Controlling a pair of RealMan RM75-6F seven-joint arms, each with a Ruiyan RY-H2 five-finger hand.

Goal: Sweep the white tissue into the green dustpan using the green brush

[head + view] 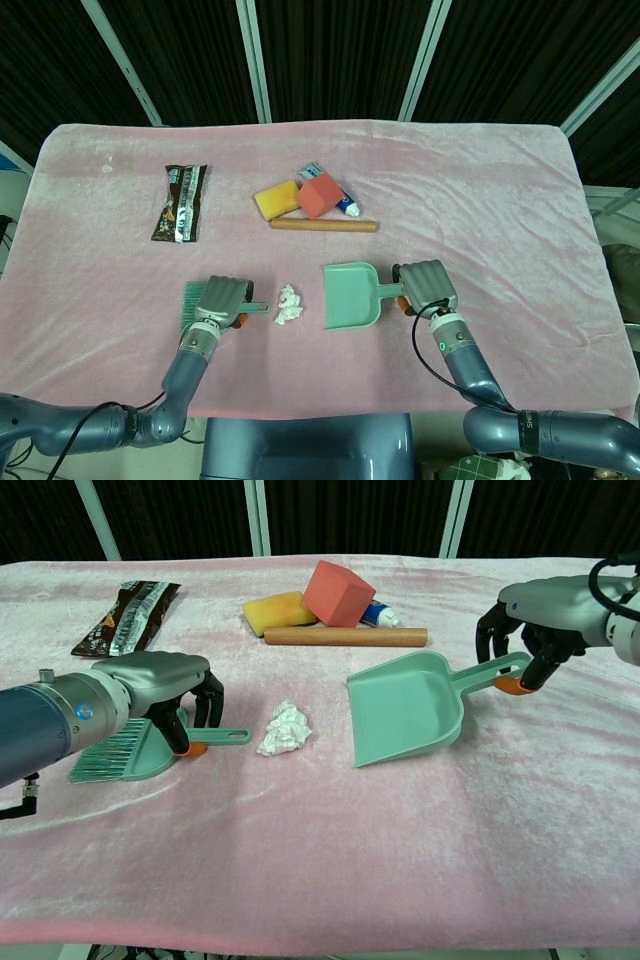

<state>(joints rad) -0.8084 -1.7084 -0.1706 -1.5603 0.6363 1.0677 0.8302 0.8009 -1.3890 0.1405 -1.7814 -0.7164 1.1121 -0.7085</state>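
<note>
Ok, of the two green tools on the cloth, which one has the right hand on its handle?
The green dustpan: the right hand grips its handle, while the left hand is at the green brush.

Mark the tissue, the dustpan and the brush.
tissue (285, 728), chest view, middle of the wad.
dustpan (405, 708), chest view, flat of the pan.
brush (105, 752), chest view, on the bristles.

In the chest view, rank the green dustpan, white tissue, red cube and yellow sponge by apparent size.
1. Green dustpan, clearly largest.
2. Red cube.
3. Yellow sponge and white tissue look alike; the tissue is nearer the camera, so their order is unsure.
</note>
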